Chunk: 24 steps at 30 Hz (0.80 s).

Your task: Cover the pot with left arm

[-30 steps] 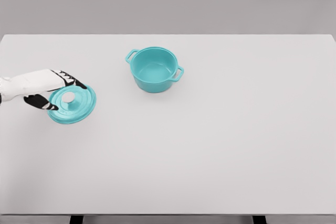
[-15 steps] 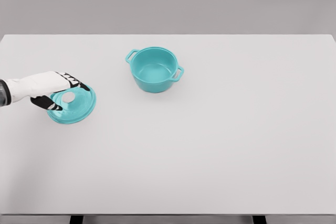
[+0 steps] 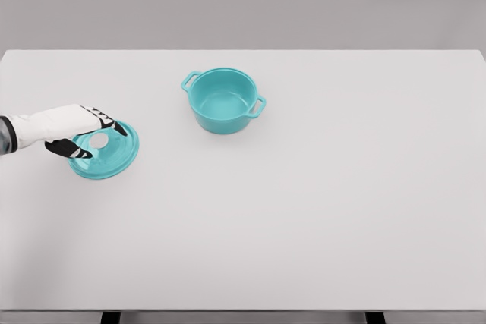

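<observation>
A white tabletop (image 3: 319, 210) is seen from the head view, with a grey wall behind it. A teal pot (image 3: 223, 101) with 2 side handles stands upright and uncovered on the tabletop, left of the middle and toward the far edge; its interior is seen to hold nothing. A teal lid (image 3: 106, 150) with a pale round knob (image 3: 99, 140) at its centre is located near the left edge of the tabletop, well apart from the pot, to the pot's left and nearer the camera. The left robot hand (image 3: 80, 130), white with black fingers, is brought in from the left edge of the picture and is laid over the far-left part of the lid. Its fingers (image 3: 112, 123) are curled around the knob, with 1 dark digit below the knob and the others above it. Whether the lid rests on the tabletop or is held just above it cannot be told.
</observation>
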Each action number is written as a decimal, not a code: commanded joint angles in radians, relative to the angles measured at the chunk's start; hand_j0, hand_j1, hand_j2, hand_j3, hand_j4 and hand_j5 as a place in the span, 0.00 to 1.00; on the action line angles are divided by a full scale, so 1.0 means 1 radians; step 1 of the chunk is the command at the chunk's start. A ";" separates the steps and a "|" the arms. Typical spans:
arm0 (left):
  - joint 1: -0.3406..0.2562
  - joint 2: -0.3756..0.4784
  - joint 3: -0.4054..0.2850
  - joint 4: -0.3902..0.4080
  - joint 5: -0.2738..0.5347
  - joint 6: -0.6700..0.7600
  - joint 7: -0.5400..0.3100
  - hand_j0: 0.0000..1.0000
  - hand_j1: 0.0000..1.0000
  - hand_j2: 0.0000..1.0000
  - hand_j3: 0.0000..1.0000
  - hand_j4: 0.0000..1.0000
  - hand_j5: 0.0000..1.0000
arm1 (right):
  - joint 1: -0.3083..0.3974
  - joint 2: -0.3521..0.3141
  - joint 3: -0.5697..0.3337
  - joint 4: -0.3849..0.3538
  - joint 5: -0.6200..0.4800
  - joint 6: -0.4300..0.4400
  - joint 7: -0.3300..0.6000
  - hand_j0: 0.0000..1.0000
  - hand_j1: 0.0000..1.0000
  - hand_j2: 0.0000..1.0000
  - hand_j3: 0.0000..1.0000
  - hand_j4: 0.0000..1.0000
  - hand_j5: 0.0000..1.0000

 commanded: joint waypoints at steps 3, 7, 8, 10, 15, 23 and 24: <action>0.000 -0.009 0.002 0.008 -0.005 0.003 0.000 0.74 0.74 0.74 0.74 0.74 0.74 | 0.000 0.000 0.000 -0.001 0.000 0.000 0.000 1.00 1.00 1.00 1.00 1.00 1.00; 0.000 -0.009 0.002 0.005 -0.004 0.003 0.000 0.73 0.73 0.73 0.73 0.73 0.73 | -0.002 0.000 0.000 0.000 0.000 0.000 0.000 1.00 1.00 1.00 1.00 1.00 1.00; 0.000 -0.010 0.002 0.005 -0.004 0.003 0.000 0.73 0.73 0.73 0.73 0.73 0.73 | 0.000 0.000 0.000 0.000 0.000 0.000 0.000 1.00 1.00 1.00 1.00 1.00 1.00; 0.000 -0.015 0.002 0.006 -0.005 0.003 0.000 0.73 0.73 0.73 0.73 0.73 0.73 | -0.002 0.000 0.000 0.000 0.000 0.000 0.000 1.00 1.00 1.00 1.00 1.00 1.00; 0.000 -0.013 0.002 0.008 -0.004 0.003 0.000 0.69 0.69 0.69 0.69 0.69 0.69 | 0.000 0.000 0.000 0.000 0.000 0.000 0.000 1.00 1.00 1.00 1.00 1.00 1.00; 0.000 -0.013 0.002 0.008 -0.005 0.003 0.000 0.66 0.66 0.66 0.66 0.66 0.66 | 0.000 0.000 0.000 0.000 0.000 0.000 0.000 1.00 1.00 1.00 1.00 1.00 1.00; 0.000 -0.013 0.002 0.009 -0.005 0.003 0.000 0.65 0.65 0.65 0.65 0.65 0.65 | 0.000 0.000 0.000 -0.001 0.000 0.000 0.000 1.00 1.00 1.00 1.00 1.00 1.00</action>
